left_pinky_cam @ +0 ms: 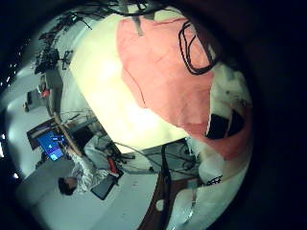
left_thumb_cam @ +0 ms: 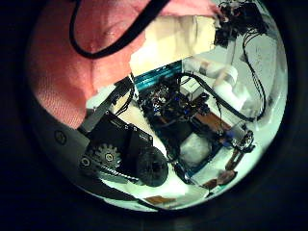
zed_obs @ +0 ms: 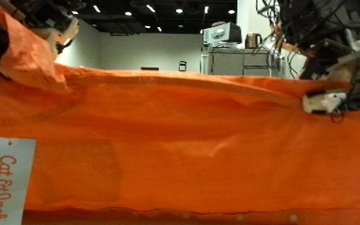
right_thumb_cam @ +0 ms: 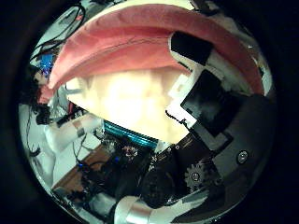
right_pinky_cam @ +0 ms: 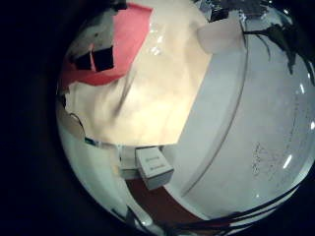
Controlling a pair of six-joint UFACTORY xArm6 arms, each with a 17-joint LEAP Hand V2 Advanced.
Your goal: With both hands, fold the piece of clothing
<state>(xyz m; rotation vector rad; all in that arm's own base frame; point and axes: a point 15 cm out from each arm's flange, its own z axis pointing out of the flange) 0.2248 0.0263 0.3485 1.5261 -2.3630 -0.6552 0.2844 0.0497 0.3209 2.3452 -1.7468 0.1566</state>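
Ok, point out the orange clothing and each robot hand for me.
orange clothing (zed_obs: 180,131): outside view, middle of the spread fabric.
left robot hand (zed_obs: 30,28): outside view, fingers at the raised corner.
right robot hand (zed_obs: 323,98): outside view, fingers on the edge.

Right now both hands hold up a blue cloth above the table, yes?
Not quite: the cloth is orange, not blue, as the outside view shows. The rest stands: the left hand and the right hand each grip an upper edge and hold it up.
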